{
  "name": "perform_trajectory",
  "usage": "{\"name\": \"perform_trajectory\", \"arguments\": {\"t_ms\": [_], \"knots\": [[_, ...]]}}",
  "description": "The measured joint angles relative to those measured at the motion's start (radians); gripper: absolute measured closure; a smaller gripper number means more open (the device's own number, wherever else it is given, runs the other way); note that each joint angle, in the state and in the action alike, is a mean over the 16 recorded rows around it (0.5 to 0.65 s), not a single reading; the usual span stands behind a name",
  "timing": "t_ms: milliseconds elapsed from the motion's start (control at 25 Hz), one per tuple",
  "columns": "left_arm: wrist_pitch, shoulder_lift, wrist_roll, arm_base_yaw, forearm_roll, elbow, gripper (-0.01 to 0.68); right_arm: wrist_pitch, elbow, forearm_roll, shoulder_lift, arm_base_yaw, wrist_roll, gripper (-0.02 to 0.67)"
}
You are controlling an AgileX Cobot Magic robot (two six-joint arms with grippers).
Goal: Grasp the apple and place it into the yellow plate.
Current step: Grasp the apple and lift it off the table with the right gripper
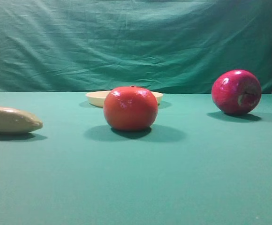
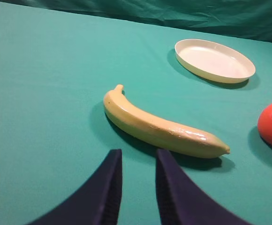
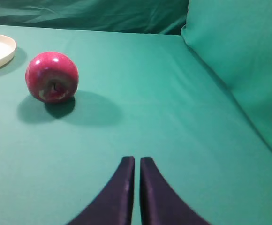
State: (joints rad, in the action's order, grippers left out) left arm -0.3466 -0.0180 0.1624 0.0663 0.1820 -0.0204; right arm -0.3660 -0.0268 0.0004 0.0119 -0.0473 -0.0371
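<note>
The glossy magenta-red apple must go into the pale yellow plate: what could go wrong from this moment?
1. The glossy magenta-red round apple lies free on the green cloth; a sideways touch may roll it away.
2. The right gripper has its jaws shut; it must open before descending, or it will push the apple.
3. The orange-red squat fruit sits just in front of the shallow pale yellow plate; a low carry could knock it.
</note>
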Motion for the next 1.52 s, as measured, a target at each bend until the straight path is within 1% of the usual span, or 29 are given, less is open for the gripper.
{"name": "perform_trajectory", "arguments": {"t_ms": [800,1160,1520], "knots": [[0.000,0.000,0.000,0.000,0.000,0.000,0.516,0.000,0.000,-0.009,0.000,0.000,-0.005,0.649],[0.000,0.000,0.000,0.000,0.000,0.000,0.516,0.028,0.003,-0.012,0.000,0.000,0.003,0.649],[0.000,0.000,0.000,0.000,0.000,0.000,0.516,0.041,0.076,0.026,0.000,0.000,0.014,0.649]]}}
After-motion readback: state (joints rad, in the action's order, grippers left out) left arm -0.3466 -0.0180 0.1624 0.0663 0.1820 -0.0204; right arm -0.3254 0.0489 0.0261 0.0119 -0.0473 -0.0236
